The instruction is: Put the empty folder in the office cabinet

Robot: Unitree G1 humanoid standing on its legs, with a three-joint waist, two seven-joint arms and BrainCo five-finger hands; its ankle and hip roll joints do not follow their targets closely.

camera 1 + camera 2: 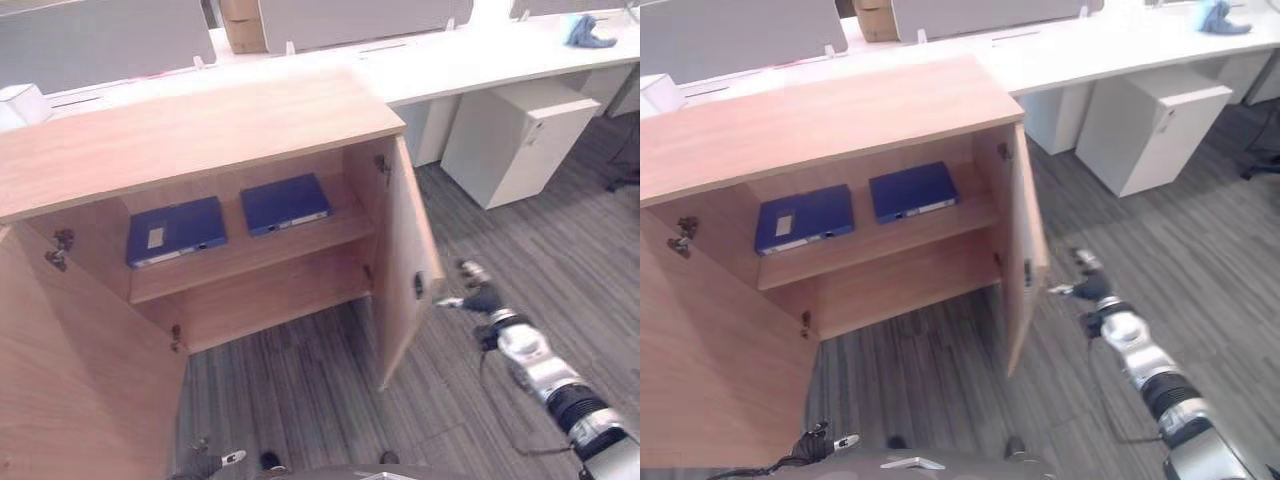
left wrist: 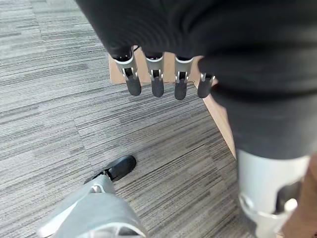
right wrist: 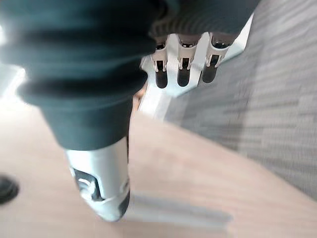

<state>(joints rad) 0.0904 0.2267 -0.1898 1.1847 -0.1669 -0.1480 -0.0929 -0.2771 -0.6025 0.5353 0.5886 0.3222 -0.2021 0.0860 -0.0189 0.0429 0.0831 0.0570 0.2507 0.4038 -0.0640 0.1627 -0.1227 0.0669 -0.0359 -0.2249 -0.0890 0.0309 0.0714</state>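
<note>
Blue folders lie shelved (task nearly done); right robot hand, fingers straight, at door's three o'clock, should shut it.

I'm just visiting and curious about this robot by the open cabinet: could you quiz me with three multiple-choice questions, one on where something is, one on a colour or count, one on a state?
1. Where do the folders lie?
A. on the cabinet's top
B. on the shelf inside the cabinet
C. on the floor

2. How many blue folders are in the cabinet?
A. one
B. two
C. four

3. How is the cabinet's right door?
A. shut
B. taken off
C. swung open

Answers:
1 B, both folders lie flat on the shelf.
2 B, two blue ones lie side by side.
3 C, the right door stands open, with the right hand beside its outer face.
</note>
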